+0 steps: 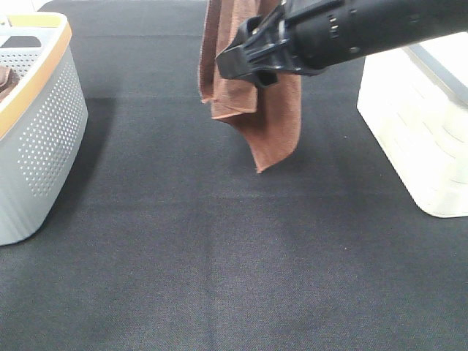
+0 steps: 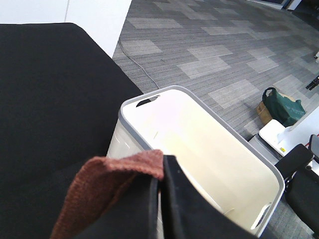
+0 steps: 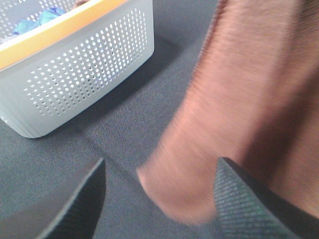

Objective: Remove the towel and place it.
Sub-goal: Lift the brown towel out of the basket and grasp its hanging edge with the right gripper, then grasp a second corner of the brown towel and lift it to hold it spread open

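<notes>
**Item 1.** Rust-brown terry-cloth towel, soft, with hemmed edges. It hung in loose folds in the air over the bench, at the rear middle of the exterior high view. It lay between the two baskets, nearer the white one. Its upper part ran out of the top of that view, and its lowest corner pointed downward.

**Item 2.** Left hand, black. Its fingers were pressed fully together on a folded edge of the towel, which bulged out past the fingertips and trailed away down one side. The white basket stood just beyond it. This hand did not show in the exterior high view.

**Item 3.** Right hand, black, on a black arm that reached in from the right, across the front of the towel. Its ribbed fingers stood wide apart and gripped nothing. A blurred lower fold of the towel showed in the gap between them. Whether it touched either pad could not be told.

**Item 4.** Bench, covered in black woven fabric.

**Item 5.** Grey perforated plastic basket with an orange rim, standing on the bench at the left edge.

**Item 6.** White rectangular plastic basket with a grey rim and cut-out handles, standing on the bench at the right.

**Item 7.** Floor of grey carpet tiles, beyond the bench edge.
</notes>
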### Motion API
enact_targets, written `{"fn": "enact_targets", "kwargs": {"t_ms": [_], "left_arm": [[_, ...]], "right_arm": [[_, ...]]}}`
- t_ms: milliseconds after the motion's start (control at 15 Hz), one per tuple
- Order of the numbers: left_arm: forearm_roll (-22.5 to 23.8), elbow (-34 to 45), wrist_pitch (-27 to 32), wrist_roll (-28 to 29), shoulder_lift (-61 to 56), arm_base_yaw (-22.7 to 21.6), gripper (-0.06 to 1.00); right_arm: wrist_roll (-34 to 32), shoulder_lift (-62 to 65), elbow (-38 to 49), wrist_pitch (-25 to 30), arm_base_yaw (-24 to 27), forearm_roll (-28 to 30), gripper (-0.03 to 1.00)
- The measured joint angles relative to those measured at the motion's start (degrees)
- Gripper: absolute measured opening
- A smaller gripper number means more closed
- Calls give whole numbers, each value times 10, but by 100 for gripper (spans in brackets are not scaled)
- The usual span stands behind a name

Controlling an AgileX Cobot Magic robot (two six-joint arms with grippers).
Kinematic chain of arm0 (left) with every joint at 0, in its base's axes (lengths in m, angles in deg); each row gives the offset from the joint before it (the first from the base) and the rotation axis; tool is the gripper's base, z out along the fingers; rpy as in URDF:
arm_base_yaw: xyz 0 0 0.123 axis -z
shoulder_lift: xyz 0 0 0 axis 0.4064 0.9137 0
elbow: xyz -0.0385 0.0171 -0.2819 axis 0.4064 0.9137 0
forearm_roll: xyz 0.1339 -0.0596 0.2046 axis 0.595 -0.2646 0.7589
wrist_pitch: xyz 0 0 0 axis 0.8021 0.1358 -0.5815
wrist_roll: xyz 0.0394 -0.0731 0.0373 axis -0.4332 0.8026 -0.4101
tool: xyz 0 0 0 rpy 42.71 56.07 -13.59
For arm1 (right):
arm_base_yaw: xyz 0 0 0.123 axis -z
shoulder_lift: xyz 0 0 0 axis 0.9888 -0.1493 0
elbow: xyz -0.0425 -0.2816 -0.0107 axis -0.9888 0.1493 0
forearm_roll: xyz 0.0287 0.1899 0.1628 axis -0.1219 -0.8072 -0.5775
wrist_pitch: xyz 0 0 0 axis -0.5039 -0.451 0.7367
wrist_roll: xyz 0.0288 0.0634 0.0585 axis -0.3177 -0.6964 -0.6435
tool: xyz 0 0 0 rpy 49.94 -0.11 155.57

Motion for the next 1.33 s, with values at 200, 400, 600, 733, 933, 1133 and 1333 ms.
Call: {"fn": "enact_targets", "kwargs": {"t_ms": [200,400,600,733,933,1133,1333], "left_arm": [[0,0,0,0,0,0,0],[0,0,0,0,0,0,0],[0,0,0,0,0,0,0],[-9,0,1,0,0,0,0],[-21,0,6,0,0,0,0],[-22,0,13,0,0,0,0],[-22,0,14,-3,0,0,0]], "right_arm": [[0,-26,-10,-1,0,-5,60],[0,-55,-13,-25,0,-5,61],[-1,-65,-13,-44,0,-5,69],[-3,-65,-14,-70,0,-6,74],[-3,-65,-14,-85,0,-6,75],[-3,-65,-14,-100,0,-8,75],[-3,-65,-14,-100,0,-8,70]]}}
